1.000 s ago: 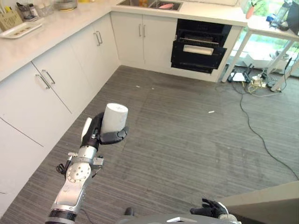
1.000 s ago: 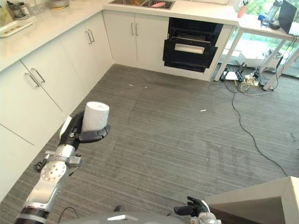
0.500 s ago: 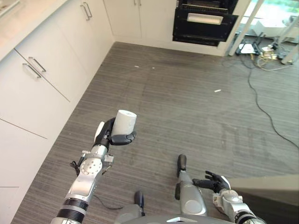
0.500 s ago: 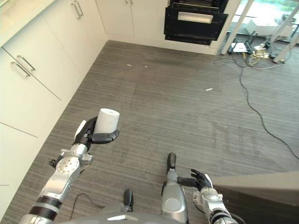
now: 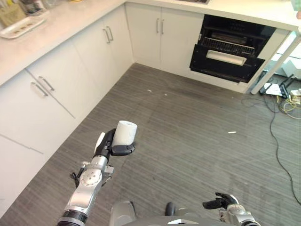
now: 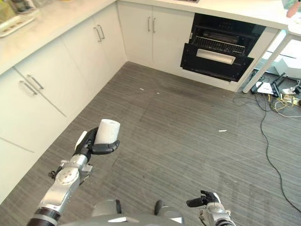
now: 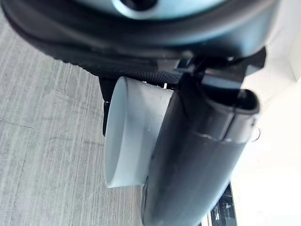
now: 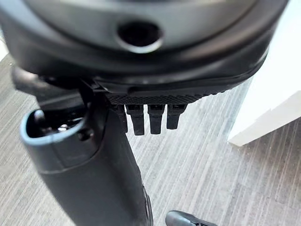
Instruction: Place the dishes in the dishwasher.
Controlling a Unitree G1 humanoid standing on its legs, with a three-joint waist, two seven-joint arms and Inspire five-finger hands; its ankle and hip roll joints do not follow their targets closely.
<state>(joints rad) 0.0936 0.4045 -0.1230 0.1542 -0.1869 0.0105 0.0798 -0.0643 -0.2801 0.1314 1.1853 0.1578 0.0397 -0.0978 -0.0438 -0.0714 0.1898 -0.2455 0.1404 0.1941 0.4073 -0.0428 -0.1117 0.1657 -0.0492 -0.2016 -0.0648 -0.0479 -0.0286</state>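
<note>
**Listener:** Near the robot, what is being held?

**Describer:** Low on the left side of the head views, the left hand (image 5: 111,145) is reaching forward above the grey striped floor (image 5: 197,141). It is gripping a white cup (image 5: 124,133), which is standing upright in the hand. The dark thumb is curling round the cup's lower half from the front, and the white-backed hand is sitting at its back. Seen from the left wrist, the cup (image 7: 132,136) is lying pressed between the dark palm and the thumb.

**Listener:** And the other hand?

**Describer:** The right hand (image 6: 203,201) is showing at the bottom edge of the head views, low and to the right. It is carrying nothing. From the right wrist, its fingers (image 8: 150,119) are pointing straight out over the floor, relaxed rather than curled.

**Listener:** Where is the dishwasher?

**Describer:** Across the room, at the upper right of the head views, a black dishwasher (image 5: 230,49) is sitting under the pale countertop (image 5: 56,28). Its door is hanging partly open, tilting outward, and a rack is showing in the dark opening above it. It is well apart from the cup.

**Listener:** Anything else?

**Describer:** White cabinets (image 5: 70,80) with metal handles are running along the left wall and turning the corner toward the dishwasher. A tray (image 5: 22,26) is resting on the countertop at the upper left. Tangled cables (image 5: 287,94) are lying on the floor at the far right.
</note>
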